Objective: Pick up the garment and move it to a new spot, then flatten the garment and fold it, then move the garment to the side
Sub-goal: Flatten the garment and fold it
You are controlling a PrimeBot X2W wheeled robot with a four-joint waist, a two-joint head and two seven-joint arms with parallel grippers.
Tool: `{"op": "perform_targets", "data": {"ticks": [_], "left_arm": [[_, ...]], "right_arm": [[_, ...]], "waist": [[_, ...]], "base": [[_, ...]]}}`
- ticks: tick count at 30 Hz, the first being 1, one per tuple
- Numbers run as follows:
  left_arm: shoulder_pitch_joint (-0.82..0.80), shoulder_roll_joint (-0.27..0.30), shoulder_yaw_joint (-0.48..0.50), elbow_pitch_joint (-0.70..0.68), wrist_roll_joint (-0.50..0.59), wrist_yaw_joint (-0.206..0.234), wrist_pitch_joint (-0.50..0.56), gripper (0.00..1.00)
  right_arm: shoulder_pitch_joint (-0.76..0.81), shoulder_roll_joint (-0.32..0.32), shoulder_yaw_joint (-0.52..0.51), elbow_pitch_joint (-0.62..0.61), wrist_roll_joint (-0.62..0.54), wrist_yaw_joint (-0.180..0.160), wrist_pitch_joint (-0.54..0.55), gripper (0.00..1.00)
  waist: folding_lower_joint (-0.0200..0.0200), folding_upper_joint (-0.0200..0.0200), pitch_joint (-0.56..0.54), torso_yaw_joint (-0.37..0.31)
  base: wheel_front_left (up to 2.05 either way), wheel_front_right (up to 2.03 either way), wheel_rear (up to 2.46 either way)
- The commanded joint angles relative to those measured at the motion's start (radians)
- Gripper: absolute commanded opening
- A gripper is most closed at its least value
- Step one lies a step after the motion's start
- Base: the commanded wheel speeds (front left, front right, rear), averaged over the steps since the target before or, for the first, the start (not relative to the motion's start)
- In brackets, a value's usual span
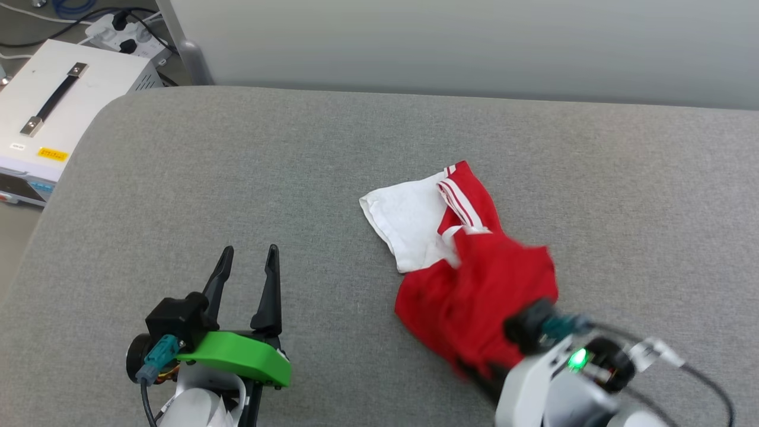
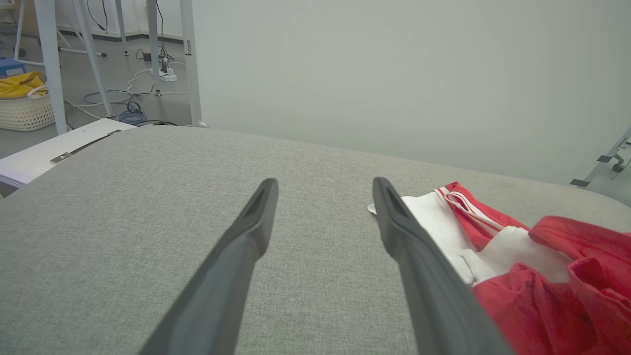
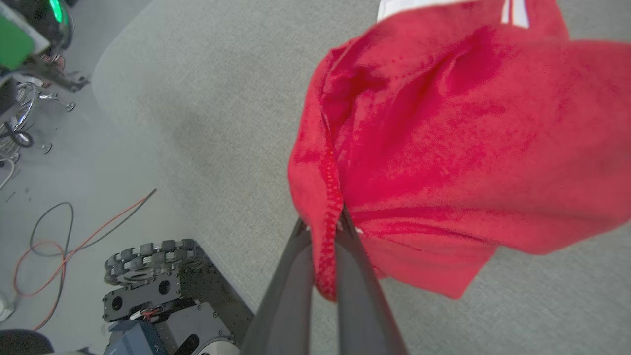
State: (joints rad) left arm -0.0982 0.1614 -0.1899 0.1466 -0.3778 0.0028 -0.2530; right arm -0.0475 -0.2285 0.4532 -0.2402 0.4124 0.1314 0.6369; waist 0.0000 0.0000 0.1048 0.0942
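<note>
Our right gripper (image 3: 323,228): clenched on red seam edge of garment (image 3: 443,123), fold pinched between jaws. We judge fabric light, soft, limp; will drape and bunch, not slip much. Hem edge good hold; for flattening, take corners or shoulders. Garment crumpled, red body bunched up at gripper, white sleeve (image 1: 409,219) with striped trim spread on grey desk (image 1: 178,178) beyond. Our left gripper (image 1: 250,249): released, empty, apart from garment, to its left.
</note>
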Motion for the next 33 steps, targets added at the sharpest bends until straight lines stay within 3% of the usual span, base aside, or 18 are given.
{"op": "perform_targets", "data": {"ticks": [1, 5, 9, 10, 15, 24, 33], "left_arm": [[0.01, 0.005, -0.002, -0.002, 0.002, -0.007, 0.004, 1.0], [0.012, 0.003, -0.013, 0.005, -0.002, -0.01, 0.01, 1.0], [0.017, 0.002, -0.019, 0.013, -0.007, -0.01, 0.014, 1.0], [0.018, 0.002, -0.02, 0.015, -0.008, -0.01, 0.014, 1.0], [0.02, 0.004, -0.022, 0.018, -0.013, -0.008, 0.015, 1.0], [0.023, 0.017, -0.016, 0.016, -0.017, 0.002, 0.014, 1.0], [0.013, 0.015, -0.024, 0.01, -0.025, 0.005, 0.02, 1.0]], "right_arm": [[0.039, -0.005, 0.037, -0.001, 0.02, -0.001, 0.024, 0.0], [0.123, -0.012, 0.109, 0.041, 0.065, -0.001, 0.071, 0.0], [0.156, -0.009, 0.118, 0.106, 0.085, -0.001, 0.074, 0.0], [0.157, -0.002, 0.111, 0.121, 0.085, -0.001, 0.052, 1.0], [0.143, 0.026, 0.063, 0.117, 0.051, -0.001, -0.06, 1.0], [0.114, 0.094, 0.0, 0.02, 0.007, -0.001, -0.365, 1.0], [0.076, 0.149, -0.249, 0.157, -0.047, -0.001, -0.339, 1.0]], "waist": [[0.0, 0.0, -0.007, -0.003], [0.0, 0.0, -0.013, 0.002], [0.0, 0.0, -0.015, 0.002], [0.0, 0.0, -0.016, 0.002], [0.0, 0.0, -0.02, 0.001], [0.0, 0.0, -0.032, -0.01], [0.0, 0.0, -0.029, 0.006]], "base": [[0.0, 0.0, 0.0], [0.0, 0.0, 0.0], [0.0, 0.0, 0.0], [0.0, 0.0, 0.0], [0.0, 0.0, 0.0], [0.0, 0.0, 0.0], [0.0, 0.0, 0.0]]}}
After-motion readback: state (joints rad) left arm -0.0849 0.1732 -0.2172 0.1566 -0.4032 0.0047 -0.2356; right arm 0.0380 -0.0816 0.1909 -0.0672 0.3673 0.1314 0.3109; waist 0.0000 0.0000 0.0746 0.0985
